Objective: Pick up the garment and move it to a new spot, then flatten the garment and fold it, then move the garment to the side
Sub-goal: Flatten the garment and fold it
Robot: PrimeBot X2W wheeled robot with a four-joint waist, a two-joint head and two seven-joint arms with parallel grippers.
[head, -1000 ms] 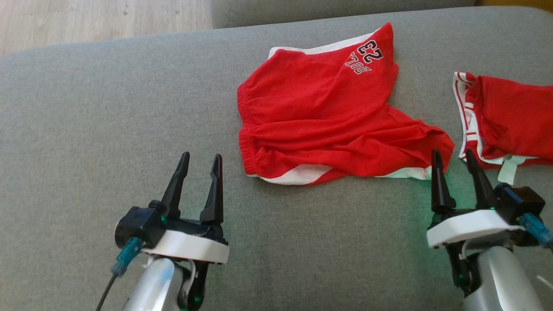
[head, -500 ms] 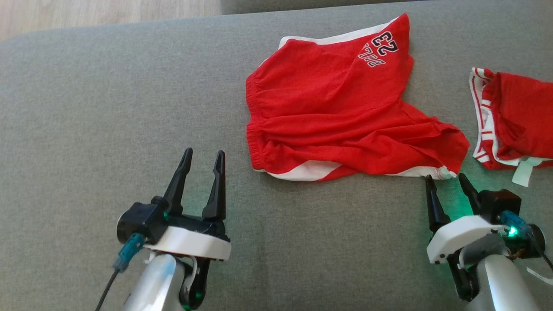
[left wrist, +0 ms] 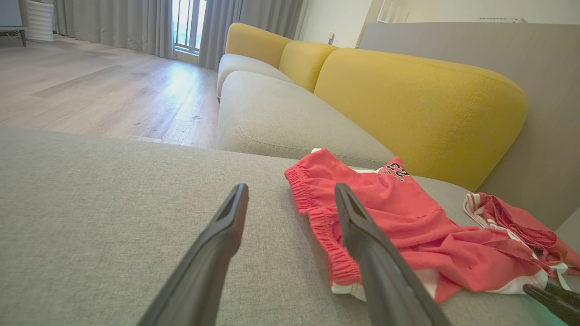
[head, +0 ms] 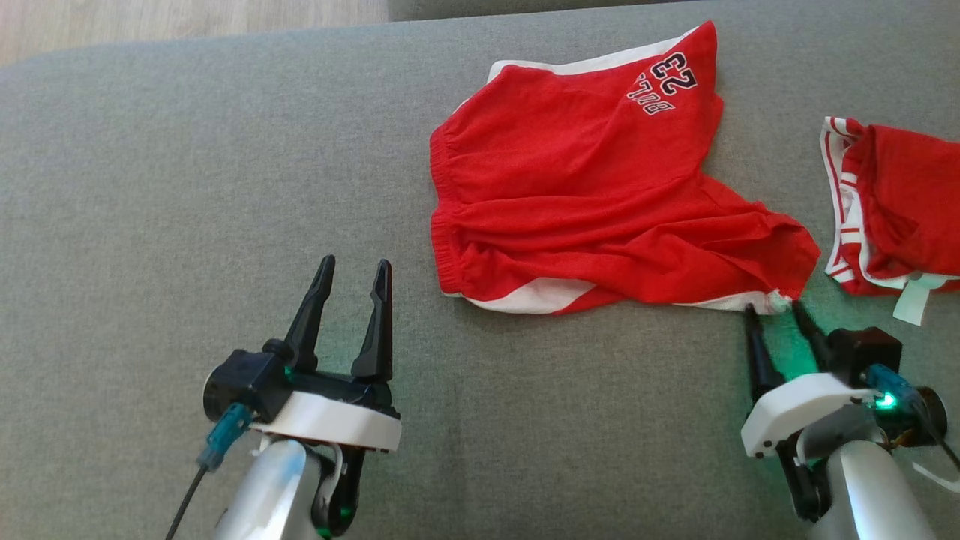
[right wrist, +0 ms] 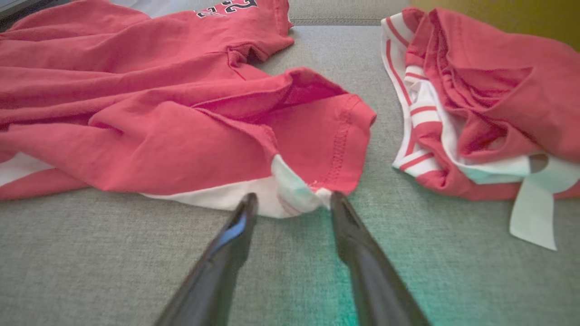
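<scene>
The garment [head: 585, 202] is a pair of red shorts with white trim and a printed "23", lying rumpled on the grey sofa seat [head: 187, 187]. It also shows in the left wrist view [left wrist: 408, 213] and the right wrist view [right wrist: 158, 117]. My right gripper [head: 773, 307] is low at the garment's near right corner, its jaws apart, and the white hem corner lies between its fingertips [right wrist: 293, 197]. My left gripper [head: 355, 262] stands open over bare cushion to the left of the garment, with nothing in it [left wrist: 291, 188].
A second red garment with white stripes [head: 900, 202] lies crumpled just right of the shorts [right wrist: 489, 81]. Yellow back cushions [left wrist: 408, 90] rise behind the seat. Wooden floor [head: 150, 19] lies beyond the sofa's far edge.
My right gripper has dropped and drawn back a little to the garment's near right corner, and its jaws have narrowed around the hem. The head camera shifted slightly. The left arm stays still.
</scene>
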